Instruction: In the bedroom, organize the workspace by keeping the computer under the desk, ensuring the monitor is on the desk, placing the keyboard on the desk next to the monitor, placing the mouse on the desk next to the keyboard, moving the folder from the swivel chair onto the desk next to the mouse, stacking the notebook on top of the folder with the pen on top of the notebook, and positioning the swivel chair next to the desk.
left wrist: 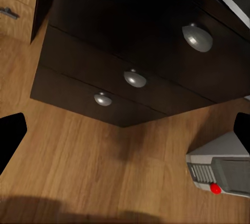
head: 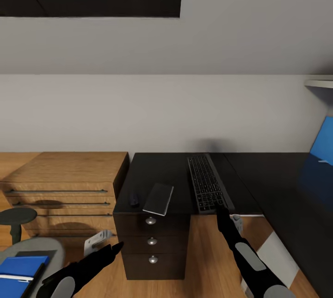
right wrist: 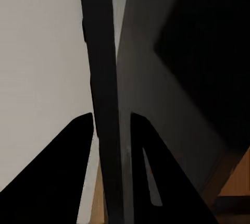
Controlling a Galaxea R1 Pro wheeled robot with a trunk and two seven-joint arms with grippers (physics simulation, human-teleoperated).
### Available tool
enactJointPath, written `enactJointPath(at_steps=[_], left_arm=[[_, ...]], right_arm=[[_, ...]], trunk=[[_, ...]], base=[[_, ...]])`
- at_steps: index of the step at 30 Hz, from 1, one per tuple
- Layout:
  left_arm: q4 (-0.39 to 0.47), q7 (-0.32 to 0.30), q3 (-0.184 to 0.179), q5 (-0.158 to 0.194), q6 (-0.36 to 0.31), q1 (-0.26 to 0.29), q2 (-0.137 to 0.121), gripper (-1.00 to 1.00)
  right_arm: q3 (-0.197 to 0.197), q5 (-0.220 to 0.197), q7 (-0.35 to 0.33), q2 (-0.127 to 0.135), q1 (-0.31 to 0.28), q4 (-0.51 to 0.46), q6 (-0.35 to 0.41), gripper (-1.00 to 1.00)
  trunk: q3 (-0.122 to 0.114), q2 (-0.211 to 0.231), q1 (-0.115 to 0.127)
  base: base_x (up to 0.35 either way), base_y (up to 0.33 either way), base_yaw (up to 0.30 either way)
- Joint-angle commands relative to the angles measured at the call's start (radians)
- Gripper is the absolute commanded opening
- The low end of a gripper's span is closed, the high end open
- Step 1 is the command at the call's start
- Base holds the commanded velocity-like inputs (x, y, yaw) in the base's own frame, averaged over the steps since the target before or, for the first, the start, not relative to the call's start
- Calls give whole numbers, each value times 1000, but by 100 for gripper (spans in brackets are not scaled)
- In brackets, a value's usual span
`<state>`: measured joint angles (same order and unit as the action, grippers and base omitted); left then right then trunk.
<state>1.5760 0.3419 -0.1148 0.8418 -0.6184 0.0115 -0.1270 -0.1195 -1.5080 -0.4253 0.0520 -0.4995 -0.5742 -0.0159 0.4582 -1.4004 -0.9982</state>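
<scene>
The keyboard (head: 207,182) is held lengthwise over the black desk (head: 259,182). My right gripper (head: 221,209) is at its near end; in the right wrist view its fingers (right wrist: 57,182) press both sides of a thin grey slab, the keyboard (right wrist: 122,104). The dark grey notebook (head: 158,198) and the small black mouse (head: 134,201) rest above the drawers. The blue folder (head: 19,268) lies on the grey swivel chair (head: 39,245) at lower left. My left gripper (head: 115,247) hangs open in front of the drawer unit (left wrist: 130,62). The computer (left wrist: 221,169) stands on the floor beside the drawers. The pen lies on the folder.
A light wooden dresser (head: 64,182) stands left of the desk against the grey wall. A dark round pad on a post (head: 16,217) is in front of it. A blue panel (head: 323,143) rises at the desk's far right. Wood floor (left wrist: 94,172) lies under the left gripper.
</scene>
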Motion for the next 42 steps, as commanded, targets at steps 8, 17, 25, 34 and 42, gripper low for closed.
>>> enactJointPath(at_steps=[8,17,25,34,42], left_arm=[[-68,8,-43,0,10,0,-3,100],[-223,5,-137,-121,108,0,-4,100],[-321,7,-230,-160,215,0,-4,100],[-388,6,-225,-162,223,0,-6,100],[-389,6,-225,-165,224,0,-8,100]], right_arm=[[-6,-11,73,11,5,-157,-3,-100],[-6,-11,231,25,7,-302,0,-100],[-5,-16,323,53,13,-438,1,-100],[-10,12,323,54,21,-444,0,-100],[-11,14,319,52,40,-444,-3,-100]], trunk=[[-24,56,31],[-52,119,65],[-77,175,96],[-105,238,130],[-131,294,161]], base=[[0,0,0],[0,0,0],[0,0,0],[-146,0,0],[-332,0,0]])
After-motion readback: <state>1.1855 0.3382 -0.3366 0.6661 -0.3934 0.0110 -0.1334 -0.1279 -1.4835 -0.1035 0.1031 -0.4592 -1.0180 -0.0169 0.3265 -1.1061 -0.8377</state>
